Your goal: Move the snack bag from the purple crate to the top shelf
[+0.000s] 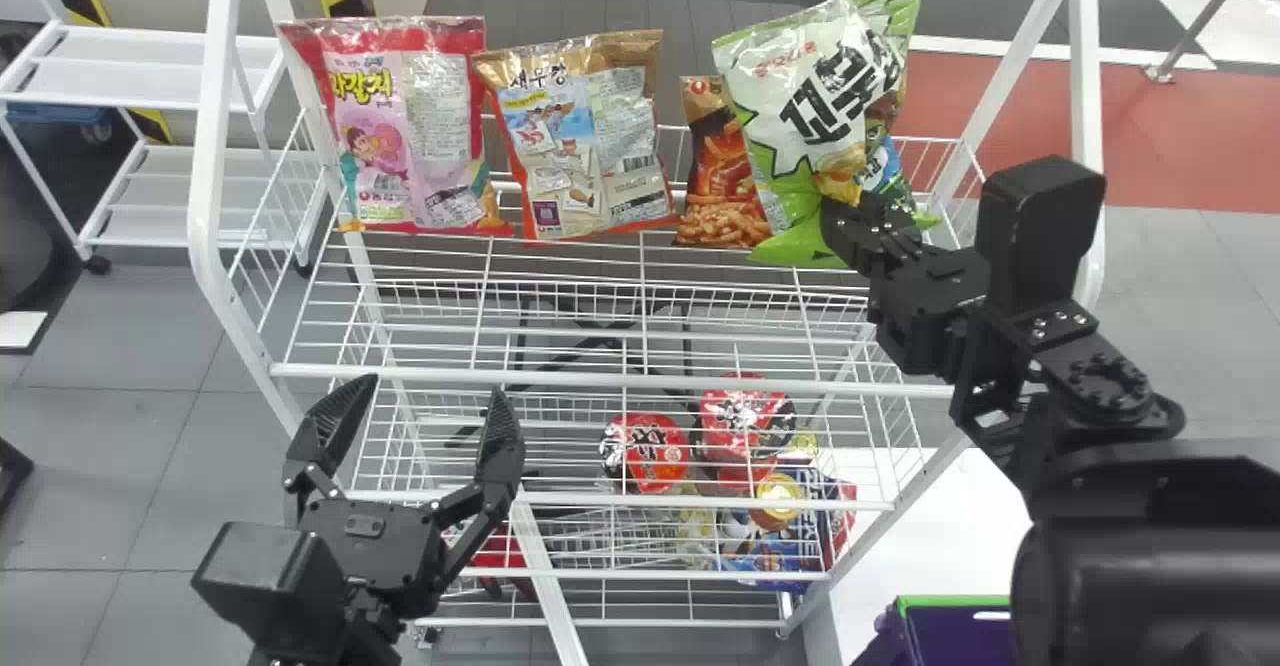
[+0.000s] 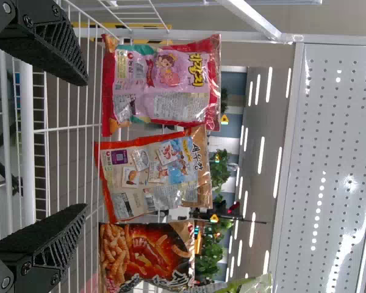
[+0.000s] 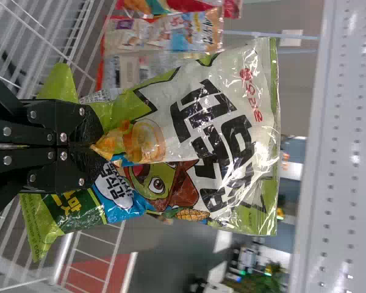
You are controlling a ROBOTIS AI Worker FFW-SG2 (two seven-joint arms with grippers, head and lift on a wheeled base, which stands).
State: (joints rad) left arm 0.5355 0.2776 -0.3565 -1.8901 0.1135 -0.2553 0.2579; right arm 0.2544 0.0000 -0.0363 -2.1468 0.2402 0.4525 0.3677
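Snack bag of glossy green-and-white plastic [image 1: 820, 86] stands at the right end of the white wire top shelf [image 1: 600, 379], and your right end effector [image 3: 96, 146] has it pinched near its lower edge. You look to be at the placing step: keep the wrist level, settle the base on the wires, and check that it bears its own weight before you part the fingers; from these views you cannot tell whether it does. Release gently and draw straight back, since the film could cling and topple the bag. Watch the orange-brown snack bag [image 1: 718, 176] that it overlaps, as a sideways nudge may push that one along the row. On your other side, mind the white metal post [image 1: 1085, 76]; the perforated white panel [image 2: 329, 152] above limits any lift. Your left end effector [image 1: 430, 393], spread wide, waits before the rack. The purple plastic crate with a green rim [image 1: 950, 636] sits low at your right.
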